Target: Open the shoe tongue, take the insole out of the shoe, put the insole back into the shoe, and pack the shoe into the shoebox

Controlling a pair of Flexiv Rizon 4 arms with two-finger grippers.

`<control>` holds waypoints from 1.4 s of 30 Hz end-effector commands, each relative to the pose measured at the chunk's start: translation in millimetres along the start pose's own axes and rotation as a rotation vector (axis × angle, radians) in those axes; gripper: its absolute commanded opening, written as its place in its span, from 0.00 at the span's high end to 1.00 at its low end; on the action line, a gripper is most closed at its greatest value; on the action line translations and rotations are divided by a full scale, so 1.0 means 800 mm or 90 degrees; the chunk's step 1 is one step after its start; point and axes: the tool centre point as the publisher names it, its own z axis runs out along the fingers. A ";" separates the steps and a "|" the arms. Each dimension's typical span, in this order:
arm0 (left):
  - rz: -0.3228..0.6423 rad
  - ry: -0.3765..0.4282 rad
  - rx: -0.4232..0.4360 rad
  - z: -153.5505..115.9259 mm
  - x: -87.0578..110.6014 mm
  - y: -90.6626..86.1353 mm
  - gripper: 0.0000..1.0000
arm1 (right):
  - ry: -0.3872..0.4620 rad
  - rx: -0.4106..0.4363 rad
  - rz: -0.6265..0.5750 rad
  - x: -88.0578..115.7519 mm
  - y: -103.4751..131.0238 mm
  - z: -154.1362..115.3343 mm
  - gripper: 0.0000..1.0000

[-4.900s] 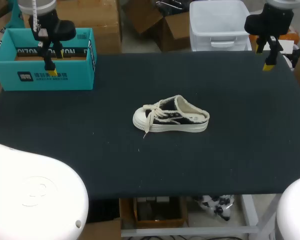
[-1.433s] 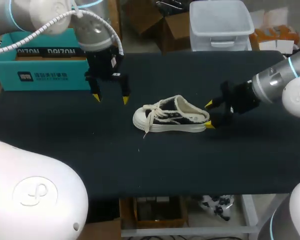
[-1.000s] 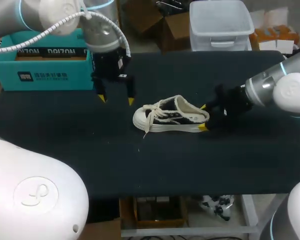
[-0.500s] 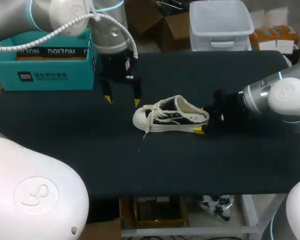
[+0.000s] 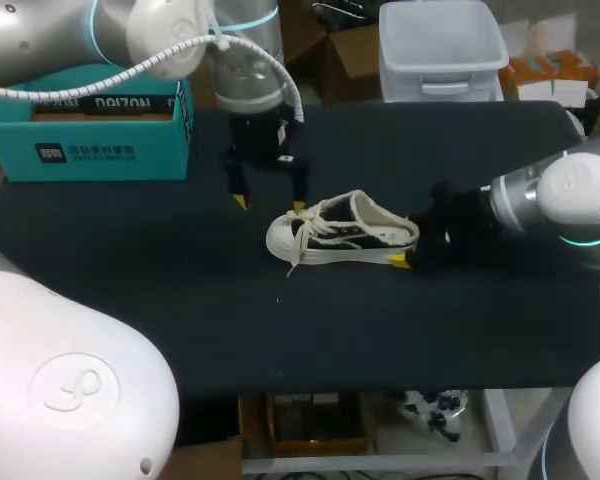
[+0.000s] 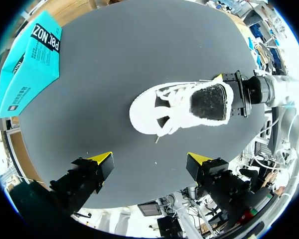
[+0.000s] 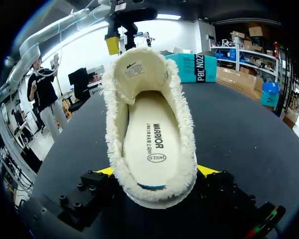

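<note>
A black-and-cream slip-on shoe [image 5: 342, 232] with loose white laces lies on its sole mid-table, toe to the left. My left gripper [image 5: 270, 204] hangs open just behind the toe; in the left wrist view the shoe [image 6: 182, 107] lies ahead of its spread gripper [image 6: 150, 159]. My right gripper [image 5: 405, 240] is at the heel, open, one finger on each side. In its wrist view the heel sits between the gripper [image 7: 157, 172] fingers, and the cream insole [image 7: 152, 144] lies inside the shoe. The teal shoebox [image 5: 85, 120] stands open at the back left.
The dark tabletop [image 5: 130, 300] stretches all round the shoe. The shoebox [image 6: 30, 64] is well off to the left of the shoe, beyond my left arm.
My left gripper has come rightward and nearer, down to the shoe's toe. My right gripper has slid left so its fingers straddle the heel. The shoe has not moved.
</note>
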 end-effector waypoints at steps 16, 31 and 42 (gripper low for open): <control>-0.054 -0.113 0.063 0.002 0.112 -0.045 0.00 | 0.007 -0.004 0.005 0.001 -0.016 0.005 1.00; -0.126 -0.118 0.023 0.031 0.125 -0.083 0.37 | 0.007 -0.004 0.005 0.001 -0.016 0.005 1.00; -0.130 -0.131 0.007 0.042 0.133 -0.080 0.58 | 0.007 -0.004 0.005 0.001 -0.016 0.005 1.00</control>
